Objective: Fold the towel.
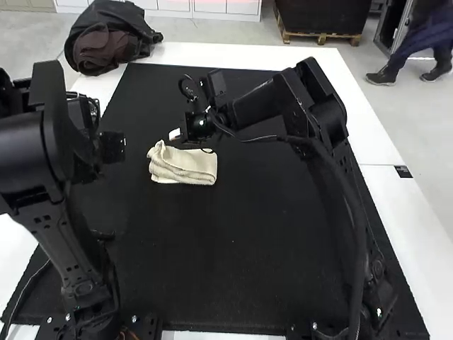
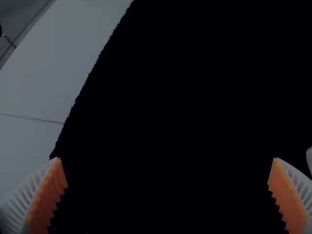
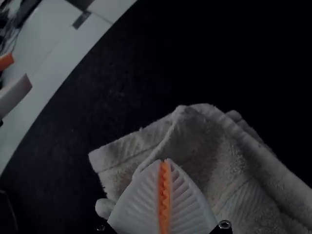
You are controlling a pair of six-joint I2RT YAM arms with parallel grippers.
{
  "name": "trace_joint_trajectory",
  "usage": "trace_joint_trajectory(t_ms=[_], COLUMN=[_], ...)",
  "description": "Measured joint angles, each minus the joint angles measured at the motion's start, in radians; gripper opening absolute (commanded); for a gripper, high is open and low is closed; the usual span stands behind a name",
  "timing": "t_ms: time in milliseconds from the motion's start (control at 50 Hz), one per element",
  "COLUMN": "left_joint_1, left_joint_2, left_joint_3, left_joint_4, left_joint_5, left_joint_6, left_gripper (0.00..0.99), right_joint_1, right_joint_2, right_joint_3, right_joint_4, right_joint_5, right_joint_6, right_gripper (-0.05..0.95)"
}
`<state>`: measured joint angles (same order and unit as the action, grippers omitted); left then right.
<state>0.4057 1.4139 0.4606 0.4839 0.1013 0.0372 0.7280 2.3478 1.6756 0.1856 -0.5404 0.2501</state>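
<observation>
1 towel (image 1: 185, 168) is laid, folded in layers, on 1 black mat (image 1: 233, 248) on 1 tabletop (image 1: 400, 219). 2 tools are present. The right tool (image 1: 177, 134) is positioned close to the towel, its 2 fingers together; contact cannot be confirmed. The left tool (image 1: 86, 166) is located left of the towel, its 2 fingers set wide apart.

Black arms (image 1: 21, 156) carry dark cables (image 1: 362, 241), boxy joints (image 1: 328, 117) and white ribbed fingers (image 3: 139, 204) with orange pads (image 2: 46, 200)
</observation>
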Motion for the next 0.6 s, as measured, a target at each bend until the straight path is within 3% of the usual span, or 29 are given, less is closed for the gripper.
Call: trace_joint_trajectory(t_ms=[600], left_joint_1=[0.0], left_joint_2=[-0.002], left_joint_3=[0.0], left_joint_4=[0.003], left_joint_5=[0.0], left_joint_6=[0.0], left_gripper=[0.97], right_joint_1=[0.001], right_joint_2=[0.005], right_joint_3=[-0.031], right_joint_4=[0.042], right_joint_5=[-0.063], right_joint_6=[0.001], right_gripper=[-0.02])
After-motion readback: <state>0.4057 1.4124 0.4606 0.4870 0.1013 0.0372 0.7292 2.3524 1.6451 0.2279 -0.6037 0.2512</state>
